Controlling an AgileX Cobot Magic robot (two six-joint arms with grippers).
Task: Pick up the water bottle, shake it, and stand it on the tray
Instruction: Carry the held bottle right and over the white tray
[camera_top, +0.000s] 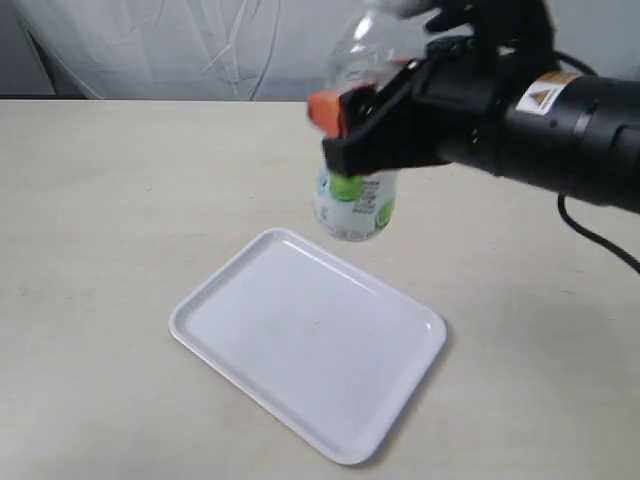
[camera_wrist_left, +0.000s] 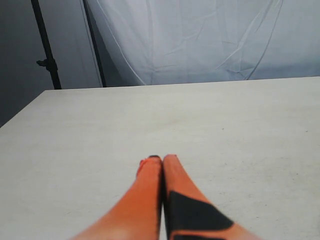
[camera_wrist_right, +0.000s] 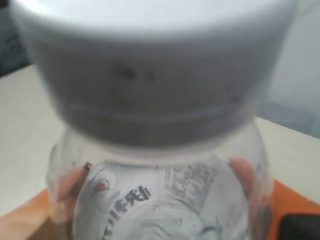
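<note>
With my right tool (camera_top: 348, 140) clamped round the water bottle (camera_top: 356, 208), I'd shake it short and firm, clear of the tray (camera_top: 205, 312).

Surface (camera_top: 110, 200) is a flat, pale beige matte top, lightly speckled, running back to a white draped backdrop (camera_top: 150, 50) along its far edge. Tray (camera_top: 300, 350) lies flat on it, front-centre in the exterior view: white, rectangular, rounded corners, low raised rim, skewed to the surface's edges. Black cable (camera_top: 600, 240) trails at the right side; can't tell if it touches the surface.
</note>
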